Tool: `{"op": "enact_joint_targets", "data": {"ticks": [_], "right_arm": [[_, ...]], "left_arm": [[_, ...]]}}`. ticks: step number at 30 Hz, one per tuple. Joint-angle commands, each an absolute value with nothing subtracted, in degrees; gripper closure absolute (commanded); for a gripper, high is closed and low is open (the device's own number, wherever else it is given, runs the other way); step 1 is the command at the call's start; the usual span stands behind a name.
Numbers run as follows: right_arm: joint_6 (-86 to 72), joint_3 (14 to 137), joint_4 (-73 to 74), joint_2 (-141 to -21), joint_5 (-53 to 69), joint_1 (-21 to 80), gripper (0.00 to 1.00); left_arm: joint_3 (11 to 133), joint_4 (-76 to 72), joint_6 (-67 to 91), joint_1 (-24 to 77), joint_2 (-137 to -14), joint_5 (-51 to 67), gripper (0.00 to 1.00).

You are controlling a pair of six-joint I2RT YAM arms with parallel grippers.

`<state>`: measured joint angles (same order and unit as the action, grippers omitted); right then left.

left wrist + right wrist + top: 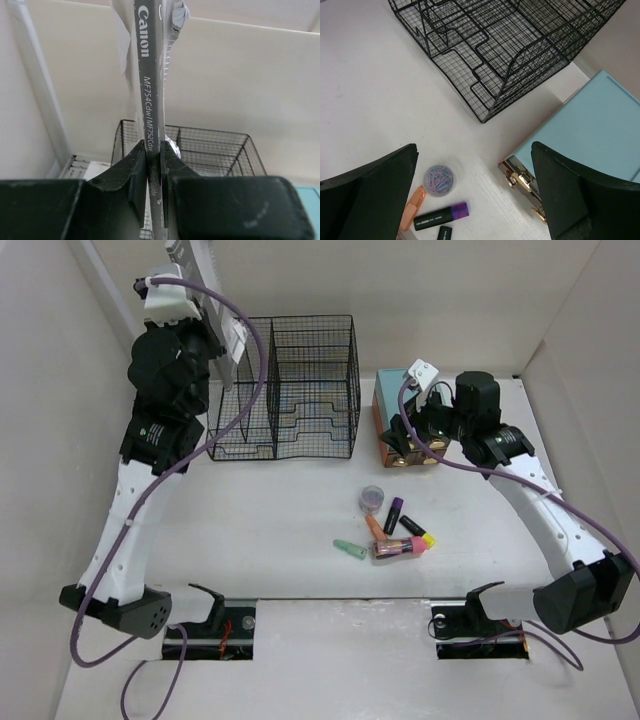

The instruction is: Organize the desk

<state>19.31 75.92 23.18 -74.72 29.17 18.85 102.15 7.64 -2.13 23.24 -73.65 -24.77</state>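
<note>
I judge the filing step is in hand: the left end effector [152, 150] is clenched on the lower end of a manual [149, 75], held above the rack [210, 145]. Its long axis runs up from the fingers, so next its thin edge must line up with a slot. The right end effector [474, 150] hangs released over the worktop [280, 510], which lies flat beneath everything, long axis left to right.

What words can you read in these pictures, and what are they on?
"Canon": spine of the thin grey paper booklet clamped in the left gripper jaws.
"MF754Cdw/MF752Cdw": same spine, lower.
"Guide": lower again; the word before is unclear.
Black purple-capped marker label: too small to read.
</note>
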Motion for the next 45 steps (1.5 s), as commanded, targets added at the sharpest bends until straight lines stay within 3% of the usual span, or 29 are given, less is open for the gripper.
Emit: {"op": "enact_joint_targets", "data": {"ticks": [1, 11, 20, 45], "right_arm": [[18.4, 75.5, 19.2, -74.3, 31.0, 18.9, 0.00], [17.8, 75.0, 19.2, -74.8, 32.7, 18.9, 0.00], [17.8, 75.0, 19.2, -76.4, 32.7, 18.9, 0.00], [18.9, 75.5, 20.8, -79.5, 34.4, 18.9, 0.00]], "left_arm": [[103.3, -6.0, -2.4, 19.3, -76.1, -18.9, 1.00], [110.2, -10.2, 4.7, 9.1, -91.7, -4.2, 1.00], [116.5, -10.8, 6.7, 8.0, -101.8, 1.5, 1.00], [115.8, -10.3, 9.8, 8.7, -96.2, 7.7, 1.00]]}}
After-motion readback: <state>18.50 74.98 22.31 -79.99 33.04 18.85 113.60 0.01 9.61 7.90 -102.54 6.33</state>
